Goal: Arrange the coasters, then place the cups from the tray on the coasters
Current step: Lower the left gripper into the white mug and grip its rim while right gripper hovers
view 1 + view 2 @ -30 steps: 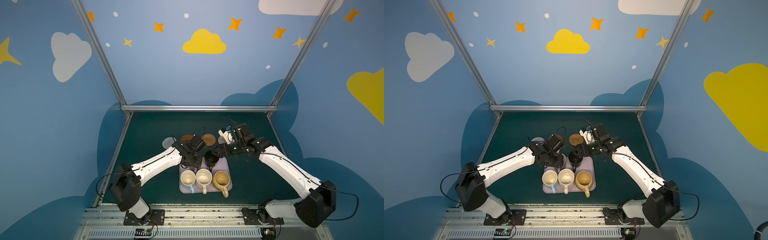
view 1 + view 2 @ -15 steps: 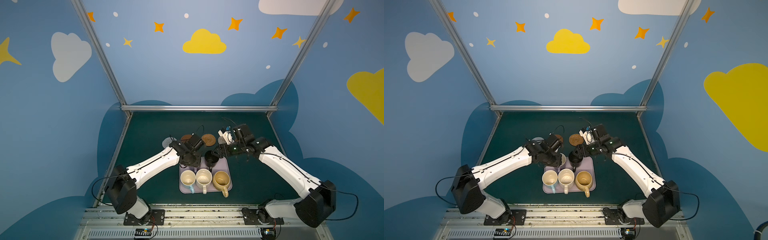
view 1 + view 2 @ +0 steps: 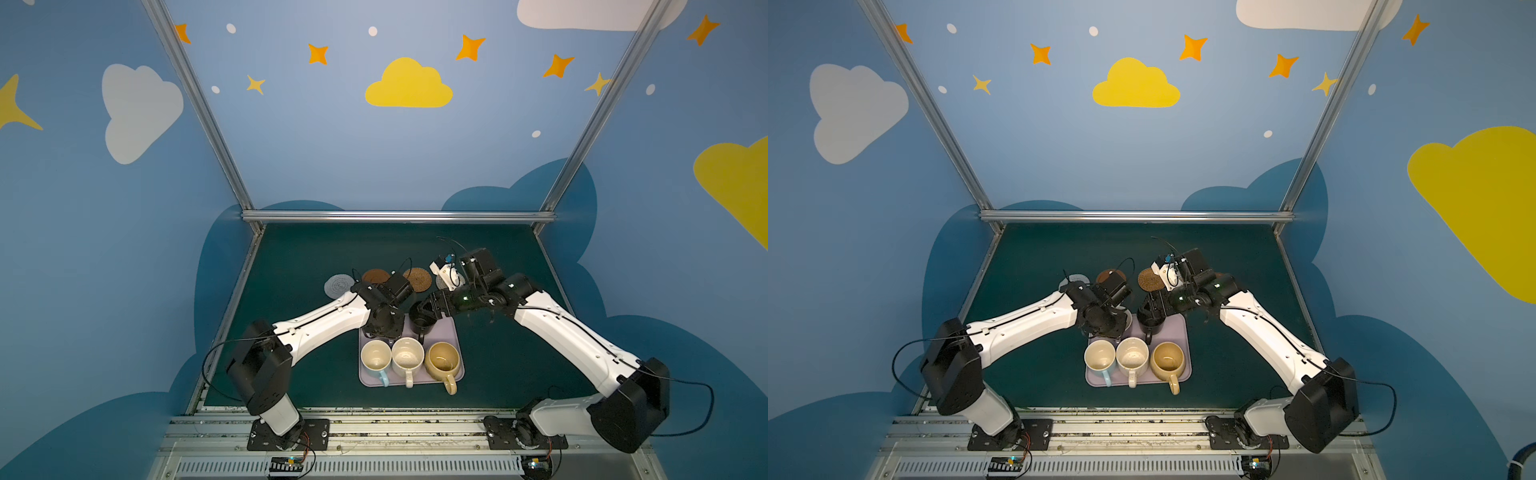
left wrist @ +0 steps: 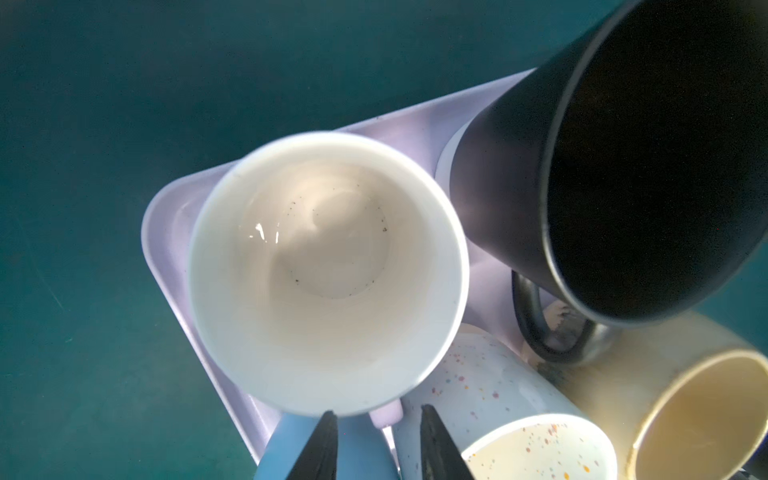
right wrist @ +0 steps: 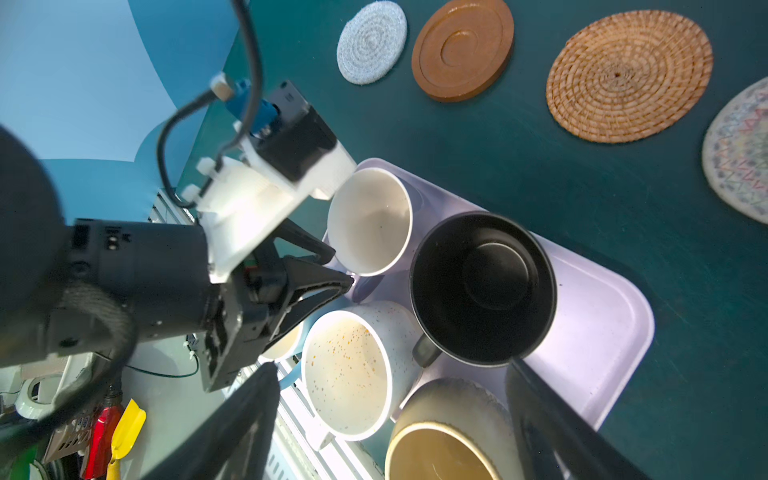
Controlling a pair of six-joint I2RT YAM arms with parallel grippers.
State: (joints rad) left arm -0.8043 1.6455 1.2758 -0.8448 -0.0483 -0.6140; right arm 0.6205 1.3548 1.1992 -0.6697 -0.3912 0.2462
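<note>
The pale lilac tray (image 3: 448, 331) holds the cups: lilac (image 4: 328, 270) and black (image 3: 420, 323) at the back, light blue (image 3: 375, 356), speckled cream (image 3: 408, 355) and mustard (image 3: 444, 361) in front. My left gripper (image 4: 378, 411) points down at the lilac cup, its narrowly open fingers straddling the lilac handle (image 4: 386, 415) with gaps on both sides. My right gripper (image 5: 390, 415) hangs wide open over the black cup (image 5: 482, 286), holding nothing. Beyond the tray lie the coasters in a row: grey woven (image 3: 338, 284), brown wooden (image 3: 375, 275), orange woven (image 3: 417, 279) and cream woven (image 5: 739, 153).
Both arms meet over the tray's far edge, wrists close together. Green mat (image 3: 316, 249) stretches behind the coasters to the back rail (image 3: 399, 216). The cups on the tray stand tightly packed, touching or nearly so.
My left gripper has shifted slightly towards the lilac cup and its jaws have narrowed around the handle. The right arm has hardly moved.
</note>
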